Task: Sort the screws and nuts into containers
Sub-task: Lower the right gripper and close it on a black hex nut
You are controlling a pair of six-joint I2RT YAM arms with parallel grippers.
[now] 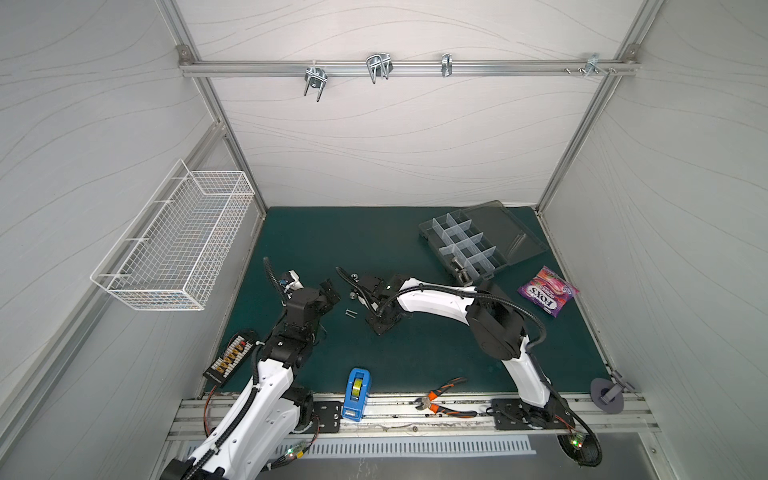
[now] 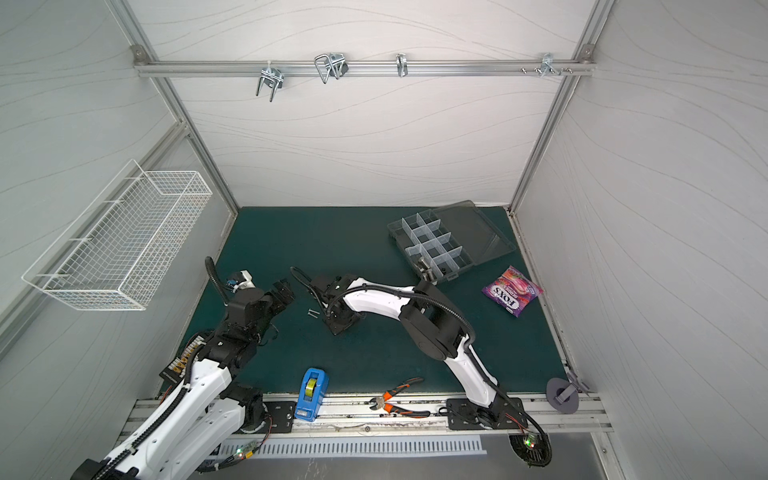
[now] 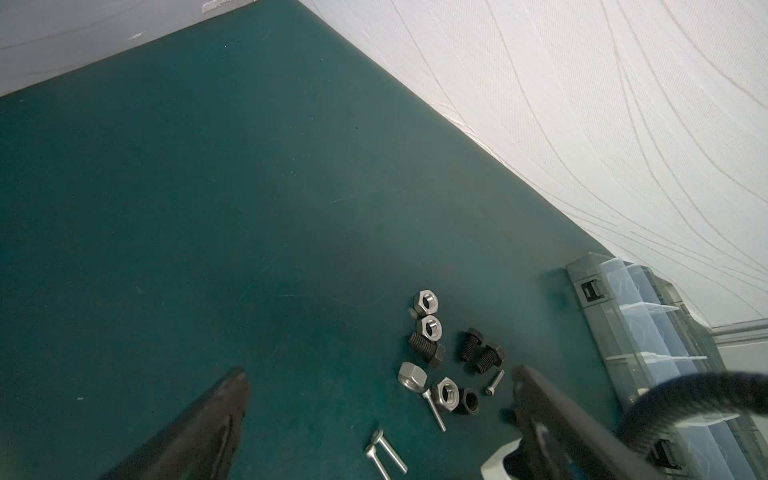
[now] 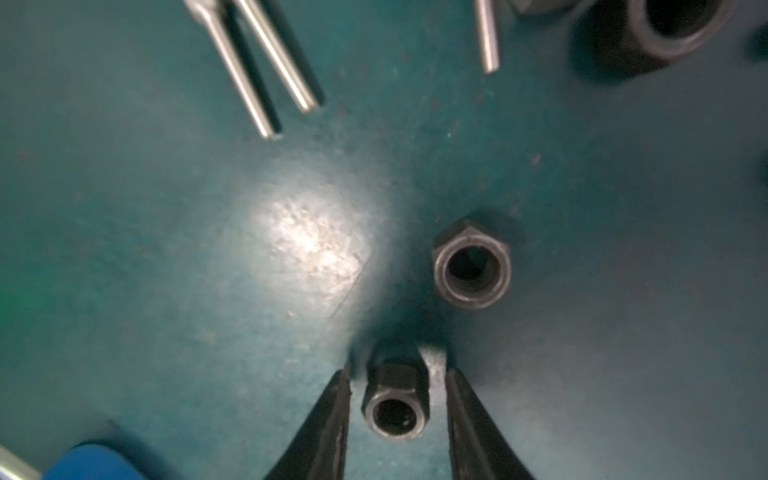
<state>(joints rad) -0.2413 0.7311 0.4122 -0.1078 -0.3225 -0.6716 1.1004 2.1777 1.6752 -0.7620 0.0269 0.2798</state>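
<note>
Green mat (image 1: 332,241), mid-sort: a black nut looks about to be picked.
Left gripper (image 3: 380,372) hangs wide open, empty; the pile counts four silver nuts (image 3: 430,326), three black bolts (image 3: 469,343), four thin screws (image 3: 434,409), three black nuts (image 4: 471,266). Right gripper (image 4: 397,372) straddles one black nut (image 4: 397,409) on the mat, jaws parted, not touching it; next: close squarely, lift, carry to the organizer (image 1: 434,245), far right.

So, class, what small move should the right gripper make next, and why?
Probably close the right gripper on the black nut: it sits on the mat between the open jaws, a gap showing on each side, so nothing is gripped yet.
</note>
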